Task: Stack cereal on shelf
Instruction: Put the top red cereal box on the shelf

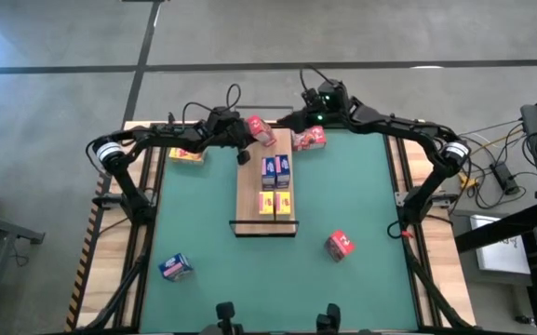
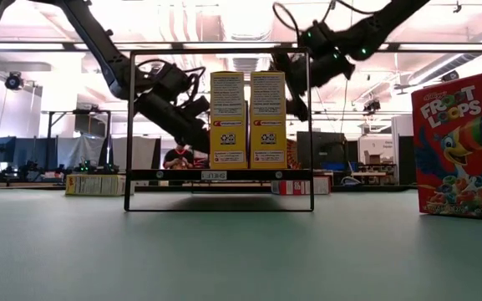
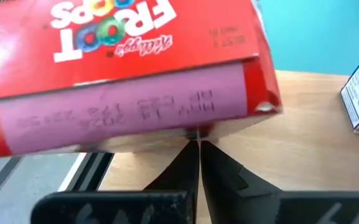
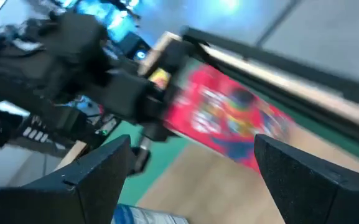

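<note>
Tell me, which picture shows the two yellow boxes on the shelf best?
The low view: the yellow boxes stand upright, side by side, narrow sides facing the camera. The high view shows only their tops. Neither wrist view shows them.

Cereal boxes (image 2: 459,144) printed cardboard, slightly glossy; red one (image 3: 123,68) shows a matt pale flap. Shelf (image 1: 248,200) light wood, smooth, thin black wire frame (image 2: 130,125). Green mat (image 1: 361,195) matt. Table (image 1: 110,270) bare pale wood. Claw fingers (image 3: 179,171) matt black plastic.
</note>
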### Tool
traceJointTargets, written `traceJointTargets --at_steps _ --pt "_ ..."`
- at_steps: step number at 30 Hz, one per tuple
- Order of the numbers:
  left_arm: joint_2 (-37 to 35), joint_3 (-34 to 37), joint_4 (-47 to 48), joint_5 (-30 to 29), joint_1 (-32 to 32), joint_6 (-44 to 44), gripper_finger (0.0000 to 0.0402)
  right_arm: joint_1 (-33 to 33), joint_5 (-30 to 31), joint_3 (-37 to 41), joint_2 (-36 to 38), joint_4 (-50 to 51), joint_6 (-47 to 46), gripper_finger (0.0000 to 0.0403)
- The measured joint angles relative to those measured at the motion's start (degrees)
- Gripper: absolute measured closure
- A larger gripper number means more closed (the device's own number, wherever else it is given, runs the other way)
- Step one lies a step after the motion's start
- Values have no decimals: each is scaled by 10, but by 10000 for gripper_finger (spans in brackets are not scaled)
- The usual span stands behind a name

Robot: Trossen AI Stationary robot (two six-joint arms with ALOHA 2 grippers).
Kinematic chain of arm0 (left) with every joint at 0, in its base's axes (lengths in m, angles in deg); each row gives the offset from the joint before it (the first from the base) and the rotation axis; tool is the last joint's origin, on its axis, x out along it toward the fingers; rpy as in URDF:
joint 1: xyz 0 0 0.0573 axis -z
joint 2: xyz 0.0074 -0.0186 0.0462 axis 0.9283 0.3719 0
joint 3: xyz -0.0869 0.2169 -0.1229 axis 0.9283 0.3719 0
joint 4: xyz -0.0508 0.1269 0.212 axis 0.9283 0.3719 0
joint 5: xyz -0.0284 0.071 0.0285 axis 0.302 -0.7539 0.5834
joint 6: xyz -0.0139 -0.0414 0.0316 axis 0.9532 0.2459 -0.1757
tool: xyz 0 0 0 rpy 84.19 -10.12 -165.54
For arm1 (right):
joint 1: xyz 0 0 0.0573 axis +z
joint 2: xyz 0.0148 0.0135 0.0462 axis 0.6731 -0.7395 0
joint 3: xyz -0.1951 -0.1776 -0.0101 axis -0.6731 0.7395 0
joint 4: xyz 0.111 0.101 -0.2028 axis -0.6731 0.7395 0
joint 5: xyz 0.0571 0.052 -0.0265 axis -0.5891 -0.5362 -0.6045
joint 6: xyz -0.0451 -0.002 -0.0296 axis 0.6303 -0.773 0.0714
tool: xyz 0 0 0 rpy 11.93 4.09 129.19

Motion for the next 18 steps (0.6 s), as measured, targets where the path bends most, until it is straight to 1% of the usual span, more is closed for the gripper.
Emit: traceJointTargets --at_steps 6,16,18 --pt "0 -9 -6 1 0 0 401 8 15 -36 -10 2 28 75" --pt "0 -17 -6 1 0 6 401 8 17 -54 -67 7 47 76" --pt "0 -17 -6 1 0 8 401 7 27 -63 -70 16 46 76"
